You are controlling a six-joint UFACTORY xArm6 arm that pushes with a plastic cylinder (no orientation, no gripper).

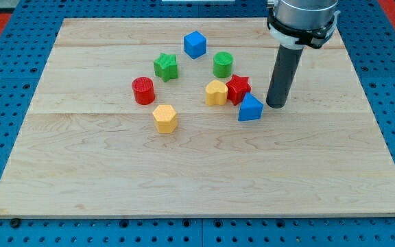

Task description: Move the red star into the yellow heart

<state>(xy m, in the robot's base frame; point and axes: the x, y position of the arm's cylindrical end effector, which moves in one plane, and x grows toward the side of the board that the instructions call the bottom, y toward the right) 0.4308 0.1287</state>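
The red star (238, 88) lies near the middle of the wooden board, touching the yellow heart (216, 92) on its left. A blue triangular block (250, 108) sits just below and right of the star, touching it or nearly so. My tip (276, 105) rests on the board just right of the blue triangular block and right and slightly below the red star, a small gap away.
A green cylinder (223, 64) stands above the heart. A blue cube (195, 44) is at the top, a green star (165, 66) to its lower left, a red cylinder (143, 90) and a yellow hexagon (164, 118) further left. The board (81, 178) lies on a blue pegboard.
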